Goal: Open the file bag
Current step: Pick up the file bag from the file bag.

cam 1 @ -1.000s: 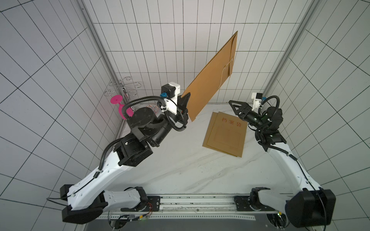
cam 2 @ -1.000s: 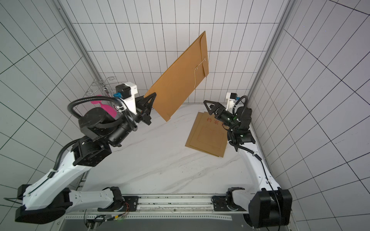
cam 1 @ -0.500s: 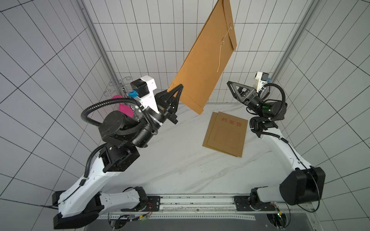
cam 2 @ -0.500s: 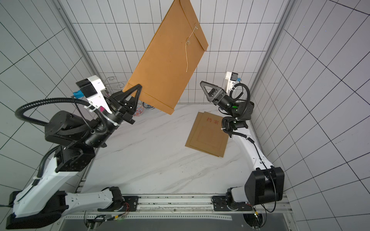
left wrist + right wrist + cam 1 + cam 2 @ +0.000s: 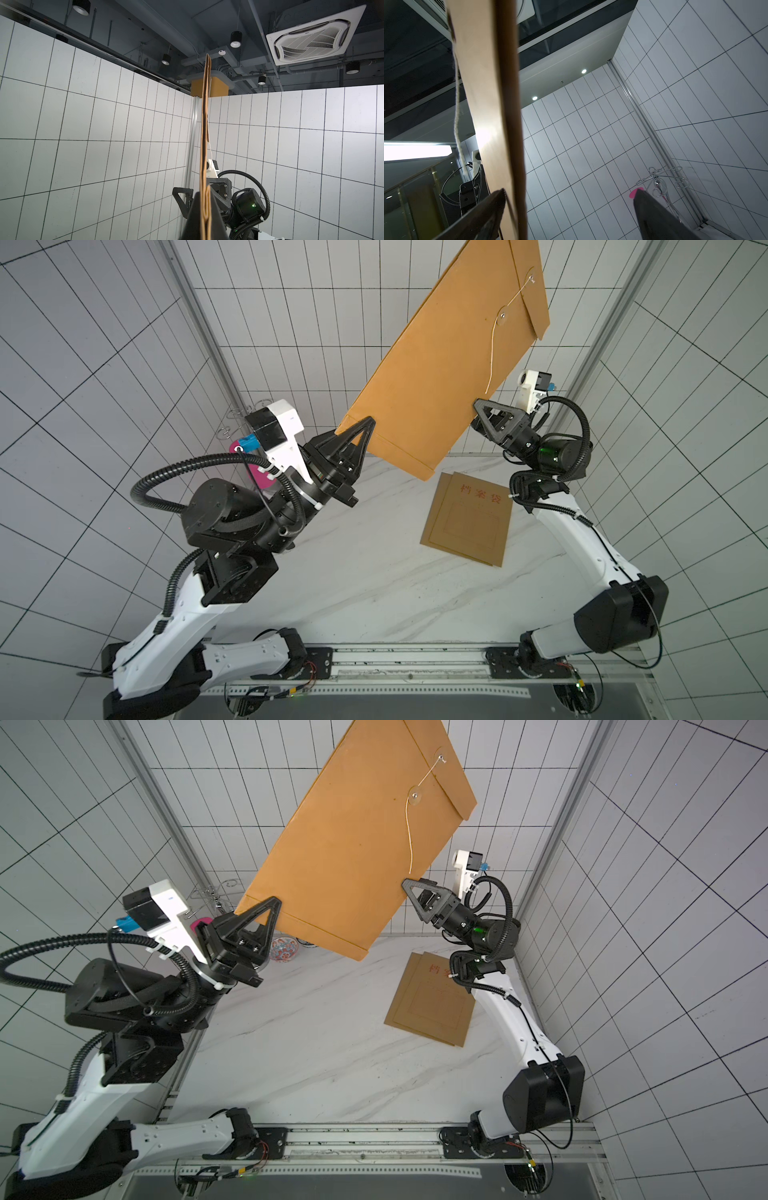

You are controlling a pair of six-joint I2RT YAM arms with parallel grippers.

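Where the left wall is meeting the back wall: a wire rack [image 5: 239,423] is standing; a pink thing [image 5: 258,473] below it is mostly hiding behind the left arm, and what it is cannot be told.
Left gripper [image 5: 366,423]: is pinching the left corner of the file bag's bottom end with its jaws closed on the paper; its far finger is sitting out of sight behind the bag.
Bowl [image 5: 284,950]: is peeking out under the bag in a top view, with only part of its patterned rim showing.
File bag: is hanging tilted in the air above the table [image 5: 353,572], flap end highest; its top corner is running off the frame in both top views.
String [image 5: 492,352]: is trailing from the flap's button past the lower one and dangling loose; whether it is wound on either is too small to tell.
Right gripper [image 5: 569,191]: is standing wide open, gripping nothing, with the bag's side edge lying between its fingers, close to one of them; contact is unclear.
Folders [image 5: 467,522]: two are lying stacked on the table below the right gripper; their red print is too small to read.
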